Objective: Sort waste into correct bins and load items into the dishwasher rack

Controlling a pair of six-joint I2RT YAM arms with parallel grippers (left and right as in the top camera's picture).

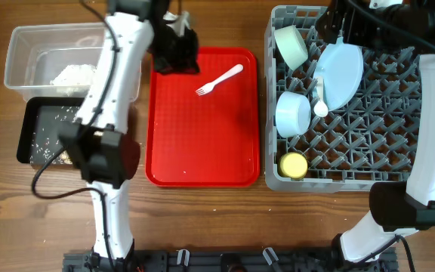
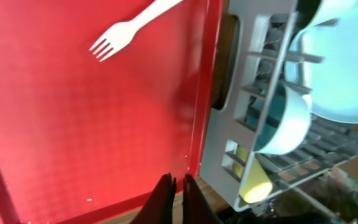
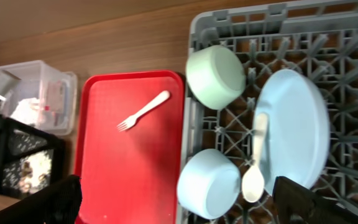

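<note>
We find the left pincer shut, holding nothing. The white fork lies flat on the red tray ahead of it, not yet racked. The right pincer, wide open and empty, hangs over the rack, whose pegs prop the plate below it.

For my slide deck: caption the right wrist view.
White fork lying on the red tray; plate, spoon and two bowls already loaded in the grey rack.

The overhead camera looks straight down on the whole table, the left wrist camera sits low and close over the red tray, the right wrist camera looks down from higher, and all share fork and rack.
</note>
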